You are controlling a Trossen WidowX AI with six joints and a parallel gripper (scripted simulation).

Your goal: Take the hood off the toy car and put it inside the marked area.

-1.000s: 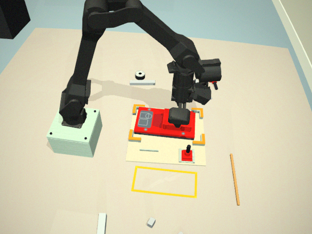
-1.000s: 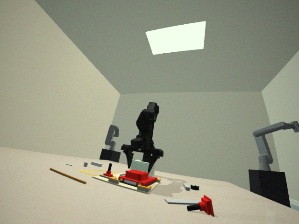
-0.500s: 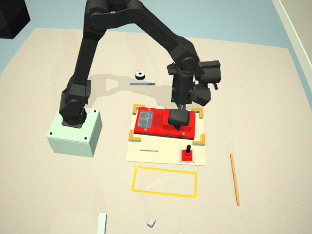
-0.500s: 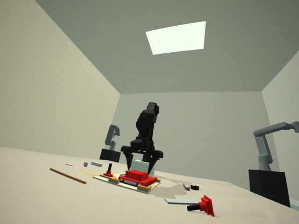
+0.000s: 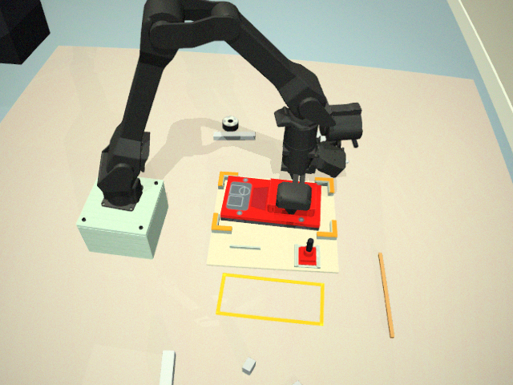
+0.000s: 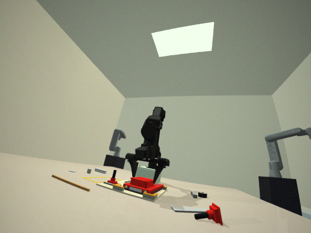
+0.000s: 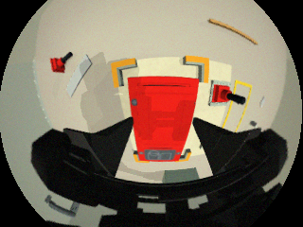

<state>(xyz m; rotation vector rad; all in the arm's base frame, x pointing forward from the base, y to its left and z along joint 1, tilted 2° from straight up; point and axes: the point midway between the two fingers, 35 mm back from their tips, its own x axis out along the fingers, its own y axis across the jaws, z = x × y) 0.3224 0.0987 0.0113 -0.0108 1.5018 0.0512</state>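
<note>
The red toy car [image 5: 238,215] [image 6: 157,187] lies on a cream board [image 5: 269,261] between orange corner brackets. Its raised red hood [image 5: 272,194] [image 6: 142,182] [image 7: 166,93] is on the car, at the end away from the grey panel. My gripper [image 5: 295,194] [image 6: 144,179] [image 7: 164,120] is open and empty, pointing down over the hood, with one finger towards each long side of the car. Whether a fingertip touches the hood I cannot tell. The marked area, a yellow outline [image 5: 269,318] [image 6: 94,177] [image 7: 244,108], lies on the table beside the board, with nothing inside it.
A red part with a black peg [image 5: 307,256] [image 6: 112,179] [image 7: 220,94] stands on the board, on the side towards the outline. A similar red part [image 6: 215,213] [image 7: 58,64] lies on the table beyond the car's other side. An orange stick [image 5: 385,293] [image 6: 70,182] lies past the board.
</note>
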